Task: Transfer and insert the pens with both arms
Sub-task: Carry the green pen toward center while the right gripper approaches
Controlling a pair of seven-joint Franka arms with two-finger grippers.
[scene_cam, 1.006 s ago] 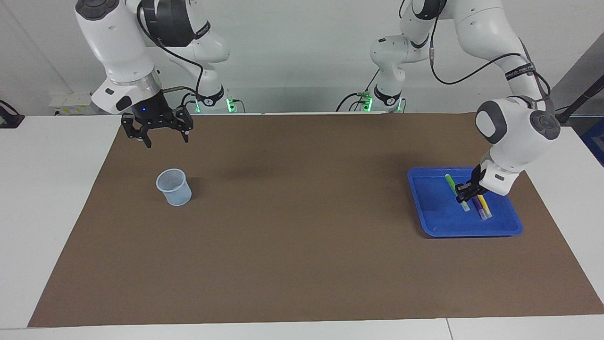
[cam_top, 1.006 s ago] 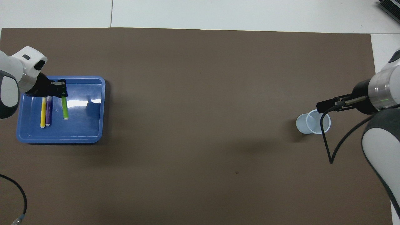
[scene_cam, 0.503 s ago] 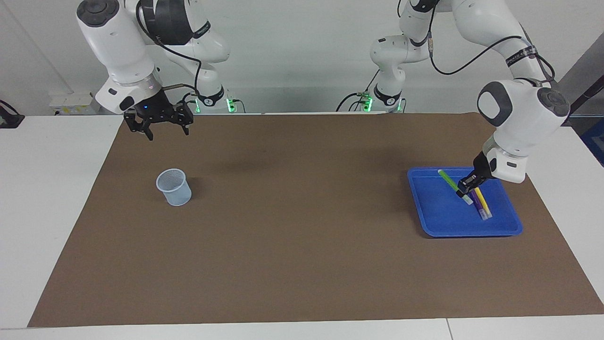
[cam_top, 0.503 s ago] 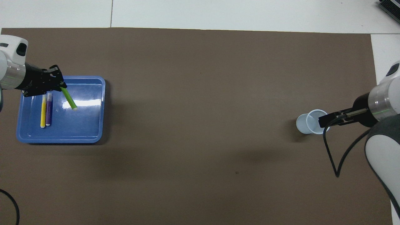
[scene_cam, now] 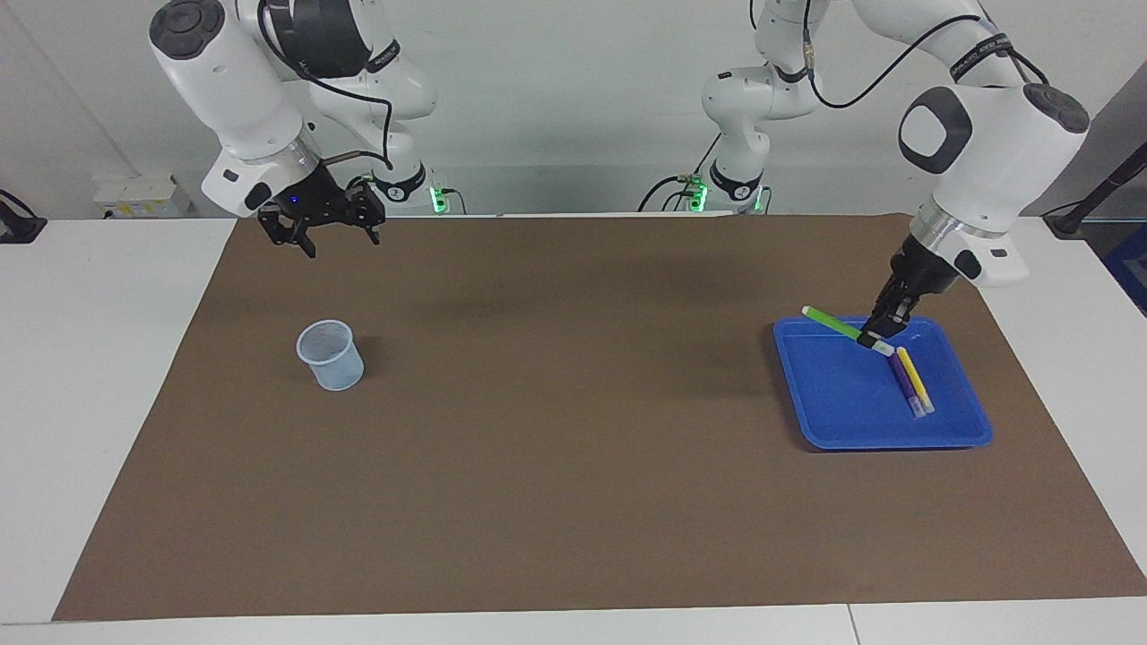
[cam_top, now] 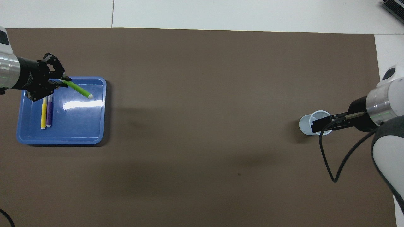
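Lying in blue tray (scene_cam: 842, 421) — purple pen (scene_cam: 905, 383), yellow pen (scene_cam: 916, 379); cup (scene_cam: 331, 355) holds nothing visible.

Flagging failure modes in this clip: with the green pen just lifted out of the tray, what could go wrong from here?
1. The left gripper pinches the green pen near one end cap, so most of it sticks out tilted; it could swivel or slip in the jaws during the carry.
2. The right gripper hangs open above the mat near the cup; a tilted pen may make the handover grasp miss.
3. The cup looks light; a slanted insertion might tip it.
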